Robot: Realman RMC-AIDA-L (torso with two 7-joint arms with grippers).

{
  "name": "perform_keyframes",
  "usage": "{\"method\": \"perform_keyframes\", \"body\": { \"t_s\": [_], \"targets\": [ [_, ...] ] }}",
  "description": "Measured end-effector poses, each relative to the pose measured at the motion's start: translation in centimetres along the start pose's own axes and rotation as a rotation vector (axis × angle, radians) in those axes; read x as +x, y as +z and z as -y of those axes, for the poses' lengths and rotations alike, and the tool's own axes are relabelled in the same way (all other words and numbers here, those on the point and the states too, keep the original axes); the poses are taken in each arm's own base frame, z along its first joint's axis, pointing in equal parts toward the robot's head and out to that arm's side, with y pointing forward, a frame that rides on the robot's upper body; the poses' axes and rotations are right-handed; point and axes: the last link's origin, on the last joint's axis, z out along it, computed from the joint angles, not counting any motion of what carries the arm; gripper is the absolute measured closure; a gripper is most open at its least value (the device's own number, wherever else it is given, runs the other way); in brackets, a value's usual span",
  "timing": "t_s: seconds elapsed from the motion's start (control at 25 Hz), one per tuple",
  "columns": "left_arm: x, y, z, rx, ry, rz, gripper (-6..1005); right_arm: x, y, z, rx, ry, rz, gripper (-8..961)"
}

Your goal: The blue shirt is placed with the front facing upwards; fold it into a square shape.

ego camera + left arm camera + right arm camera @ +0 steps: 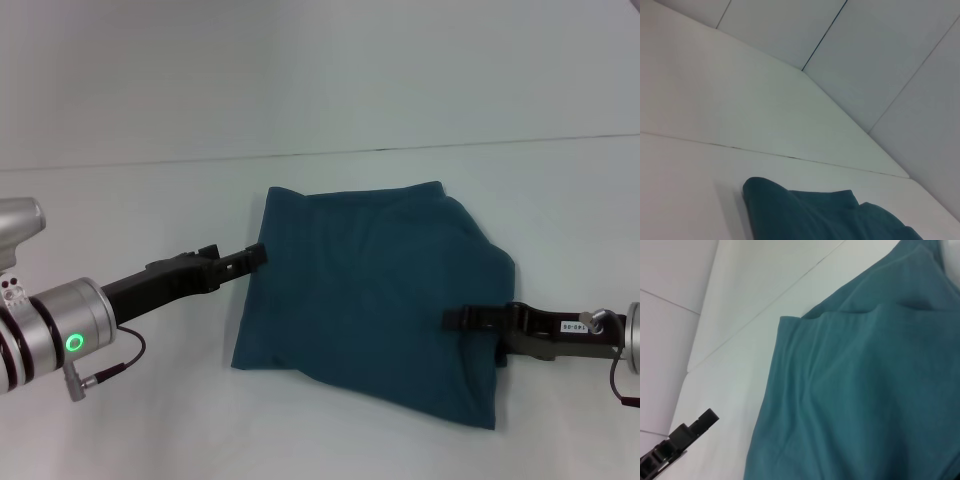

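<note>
Head view: right claw [455,319] lies over blue shirt's [370,290] right edge, whether its tips are apart or together cannot be told | left claw [258,254] hovers over shirt's left edge, state likewise unclear | shirt lies folded, plain teal side up, mid white surface [330,430]; a straight seam crosses the surface beyond it

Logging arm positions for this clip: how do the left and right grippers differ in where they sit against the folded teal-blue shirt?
The left gripper hovers over the folded teal-blue cotton shirt at its left edge near the far corner; the right gripper reaches over the shirt's right side, nearer the robot. The left gripper comes in closer to level, the right one slanted more steeply down. Both are dark and low over the white table.
</note>
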Motion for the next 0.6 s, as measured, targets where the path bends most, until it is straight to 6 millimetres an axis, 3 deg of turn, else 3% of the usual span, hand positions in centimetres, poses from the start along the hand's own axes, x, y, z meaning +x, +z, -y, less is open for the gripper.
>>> {"method": "perform_keyframes", "body": {
  "t_s": [0.12,0.6],
  "targets": [
    [0.02,-0.01,0.02,0.0,0.0,-0.001,88,-0.01,0.15,0.0,0.002,0.0,0.007,94],
    [0.08,-0.09,0.1,0.002,-0.002,-0.005,89,-0.28,0.15,-0.05,0.003,-0.01,0.016,566]
  ]
}}
